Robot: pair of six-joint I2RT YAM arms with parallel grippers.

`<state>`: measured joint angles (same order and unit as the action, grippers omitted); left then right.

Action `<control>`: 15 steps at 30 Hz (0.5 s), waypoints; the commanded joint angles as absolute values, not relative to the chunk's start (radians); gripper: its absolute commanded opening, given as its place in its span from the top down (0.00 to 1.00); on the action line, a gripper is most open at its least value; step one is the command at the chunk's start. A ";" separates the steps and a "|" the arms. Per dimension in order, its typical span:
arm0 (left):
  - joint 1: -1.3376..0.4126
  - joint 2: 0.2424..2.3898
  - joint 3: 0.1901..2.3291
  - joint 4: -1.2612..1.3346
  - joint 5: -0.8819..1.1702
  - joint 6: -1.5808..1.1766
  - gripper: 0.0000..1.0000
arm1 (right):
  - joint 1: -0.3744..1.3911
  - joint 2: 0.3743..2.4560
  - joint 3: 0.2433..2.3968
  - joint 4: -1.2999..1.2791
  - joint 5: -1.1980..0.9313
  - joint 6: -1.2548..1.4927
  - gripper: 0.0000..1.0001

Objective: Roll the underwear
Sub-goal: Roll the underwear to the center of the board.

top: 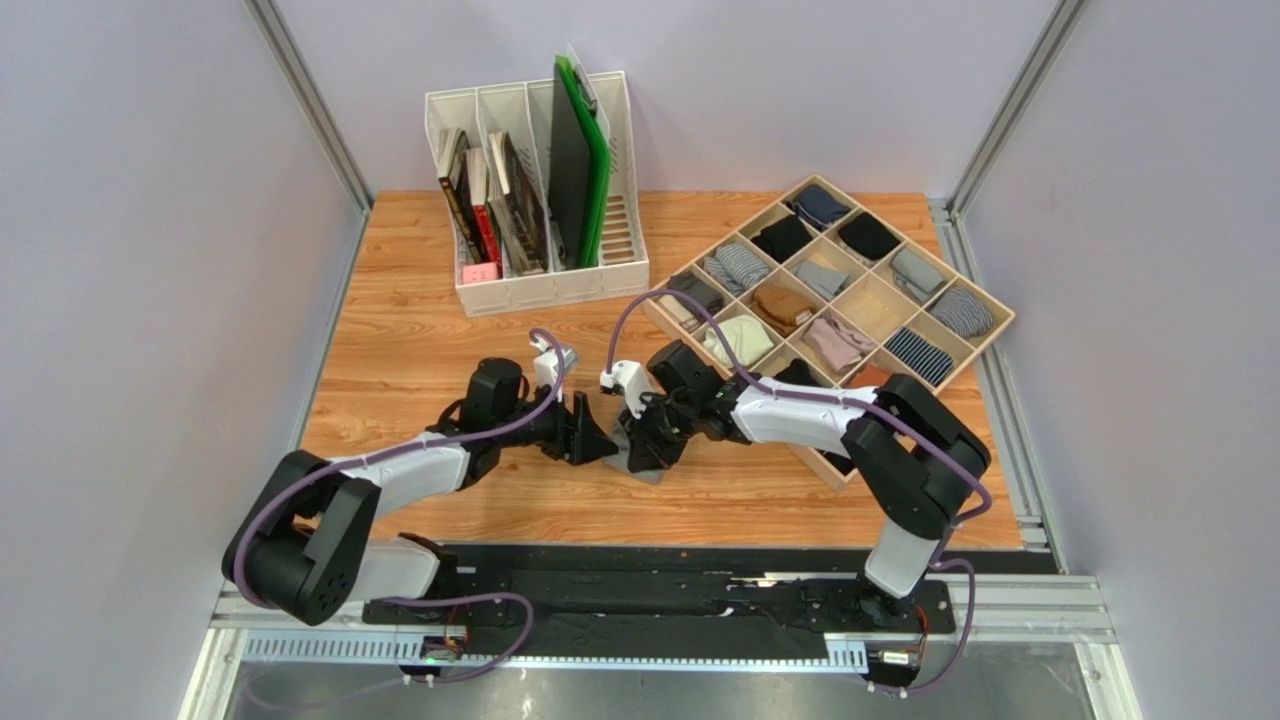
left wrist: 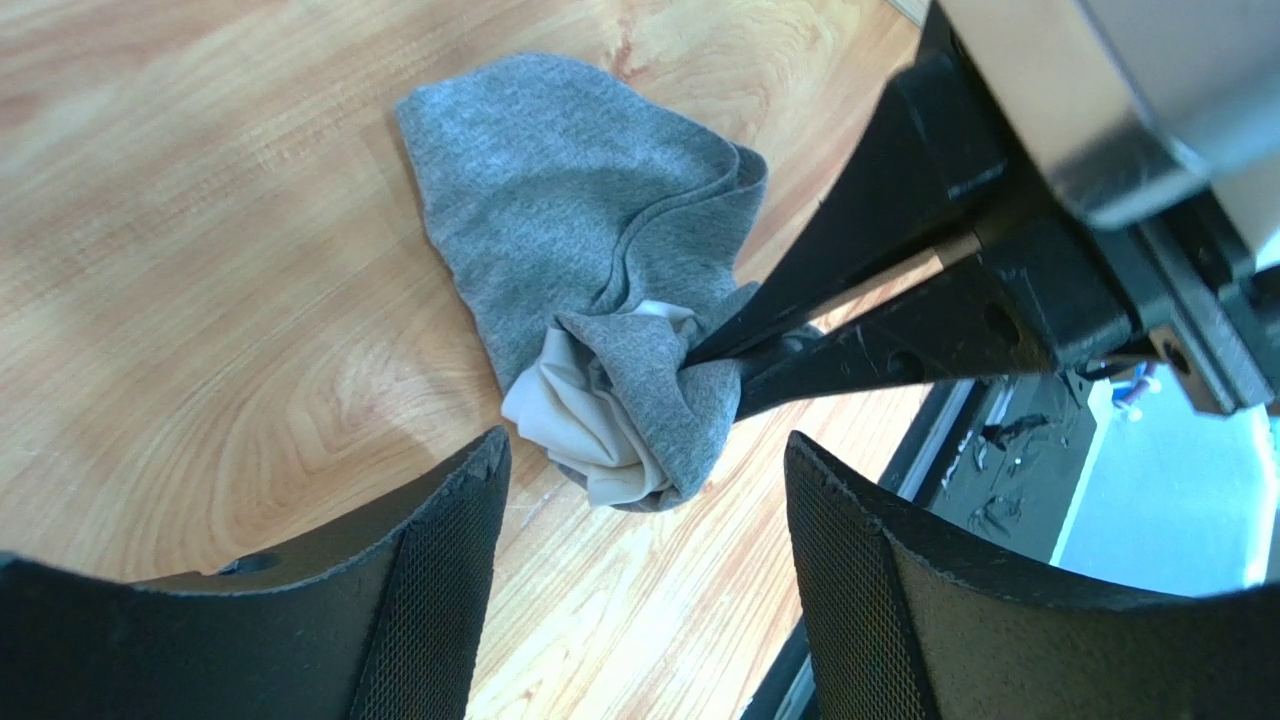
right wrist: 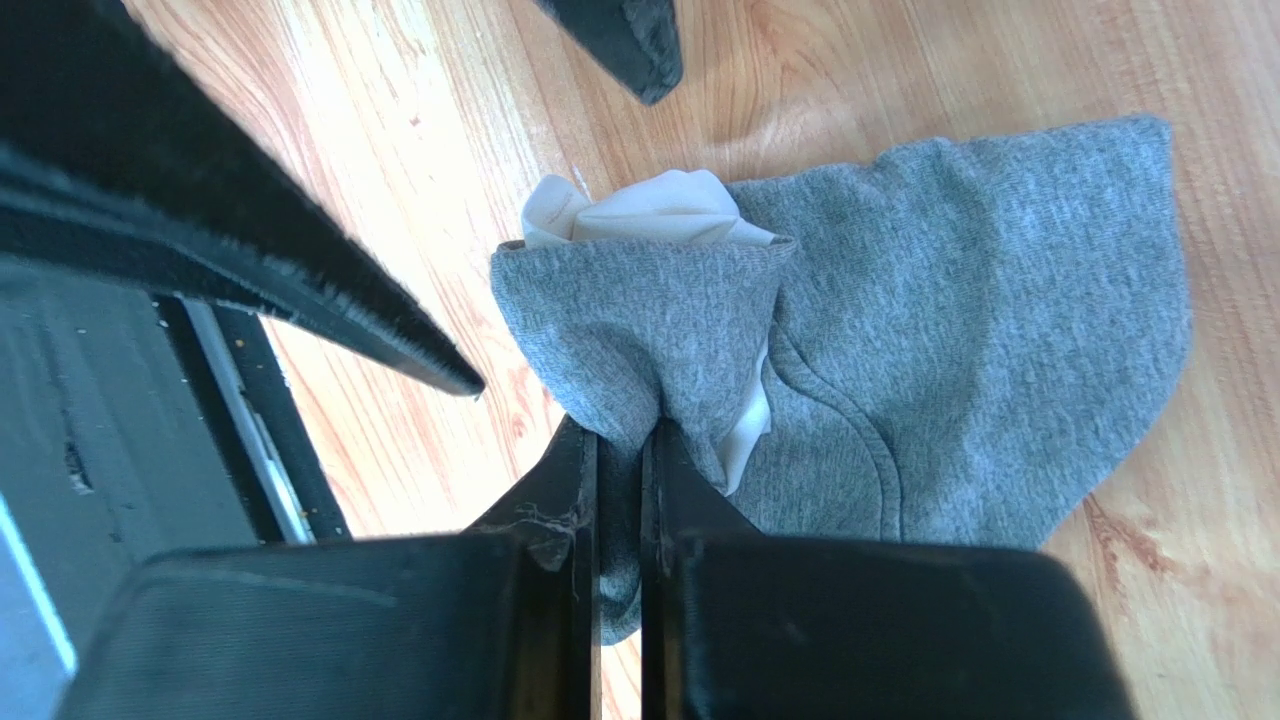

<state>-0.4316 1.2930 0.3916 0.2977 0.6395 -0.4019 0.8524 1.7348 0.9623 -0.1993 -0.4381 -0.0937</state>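
Note:
The underwear [left wrist: 586, 225] is a heather-grey knit piece lying crumpled on the wooden table, with its white waistband [left wrist: 579, 413] bunched at one end. My right gripper [right wrist: 619, 438] is shut on a fold of the underwear [right wrist: 962, 330] at that bunched end. In the left wrist view the right gripper [left wrist: 706, 360] comes in from the right and pinches the cloth. My left gripper [left wrist: 646, 465] stands open just short of the bundle, with nothing between its fingers. From above, both grippers meet at the middle of the table over the underwear [top: 646, 468], which they mostly hide.
A white file rack [top: 534, 195] with books and a green board stands at the back. A wooden divider tray [top: 984, 308] with several rolled bundles sits at the right. The table's front edge and black rail [left wrist: 962, 435] lie close to the garment.

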 commanded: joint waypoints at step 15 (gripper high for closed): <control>-0.518 1.379 0.430 0.385 0.673 -0.351 0.45 | 0.765 1.836 1.032 -0.272 -0.610 -0.046 1.00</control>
<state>-0.5053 1.3651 0.3965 0.3412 0.6537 -0.3832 0.7776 1.7973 1.0107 -0.2348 -0.5869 -0.0551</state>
